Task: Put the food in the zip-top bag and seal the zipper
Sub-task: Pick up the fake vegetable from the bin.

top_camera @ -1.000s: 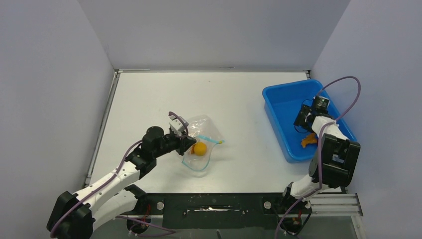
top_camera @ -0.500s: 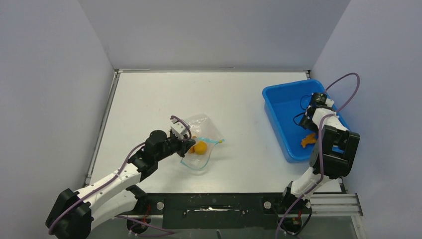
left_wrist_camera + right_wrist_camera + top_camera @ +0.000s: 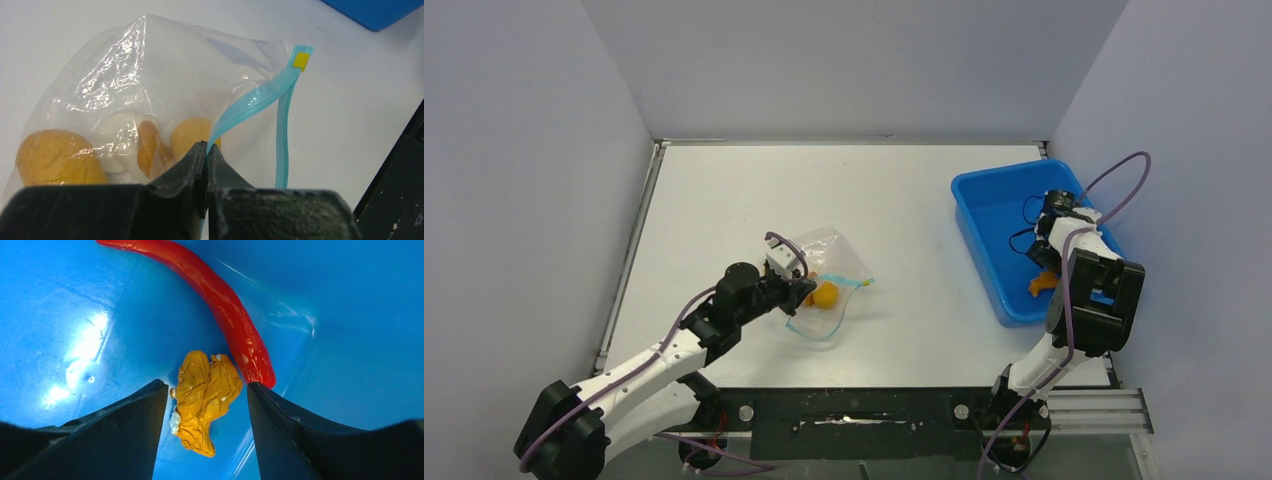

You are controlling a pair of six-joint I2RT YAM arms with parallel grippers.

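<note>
**Overhead and wrist views.** The left gripper [image 3: 206, 150] is closed, its two black fingers pinching the zipper [image 3: 255, 97], the light blue-green strip along the mouth of the zip-top bag [image 3: 165, 70]. The bag lies on the white table [image 3: 724, 200] near its middle, well apart from the blue tray [image 3: 984, 205] at the right edge. Through the clear film show two orange round fruits [image 3: 57, 157], a white lump [image 3: 117, 137] and, between them, a smaller orange-brown piece [image 3: 147, 150]. A yellow tab [image 3: 300, 60] sits at the strip's far end, and from it the strip parts into two diverging strands, only one of them in the pinch. The right gripper [image 3: 206, 387] hangs inside the tray with its fingers spread apart, straddling a crumpled orange bit [image 3: 205, 400] on the tray floor; whether the fingers touch it cannot be told. A slim red chili [image 3: 225, 315] lies just beside the orange bit.
</note>
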